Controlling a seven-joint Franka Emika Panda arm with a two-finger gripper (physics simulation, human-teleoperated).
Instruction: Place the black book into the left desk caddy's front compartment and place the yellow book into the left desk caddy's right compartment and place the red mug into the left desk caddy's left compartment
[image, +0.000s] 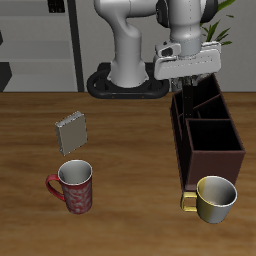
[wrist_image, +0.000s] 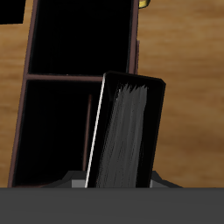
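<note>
While the gripper (image: 186, 72) hangs over the left desk caddy (image: 210, 135), its fingers clamp the black book (wrist_image: 127, 131), held upright with its long axis pointing down toward the open compartments

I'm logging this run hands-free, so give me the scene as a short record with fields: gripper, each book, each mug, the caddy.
gripper: above the left desk caddy, shut on the black book
black book: held upright over the caddy's cells, not yet released
left desk caddy: dark brown, compartments look empty
yellow book: on the table, apart from the caddy
red mug: upright near the table's front edge
cream-yellow mug: upright beside the caddy's front end
</note>
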